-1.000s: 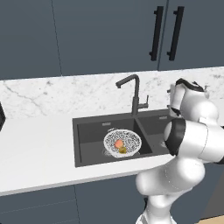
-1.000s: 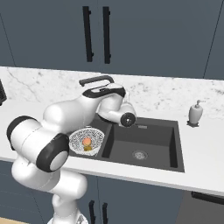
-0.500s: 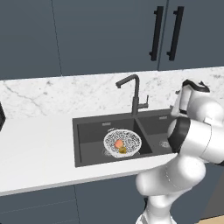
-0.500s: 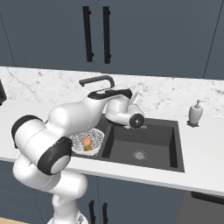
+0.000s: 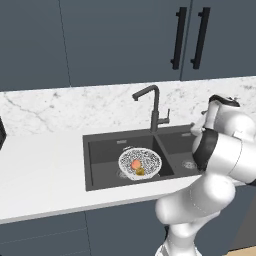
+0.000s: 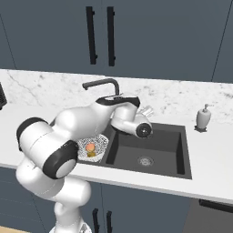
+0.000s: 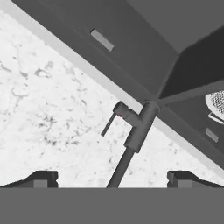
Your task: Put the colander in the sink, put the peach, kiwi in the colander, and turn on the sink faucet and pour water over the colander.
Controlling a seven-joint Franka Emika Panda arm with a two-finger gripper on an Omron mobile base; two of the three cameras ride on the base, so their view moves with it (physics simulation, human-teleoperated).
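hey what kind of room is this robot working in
Most likely a home kitchen, and a rendered one. A dark double sink with a tall faucet is set in a white counter, dark cabinets hang above, and a colander of fruit sits in the left basin.

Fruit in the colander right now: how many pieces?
2. The peach lies in the colander in the sink's left basin; the kiwi sits just in front of it. Nothing else shows through the mesh.
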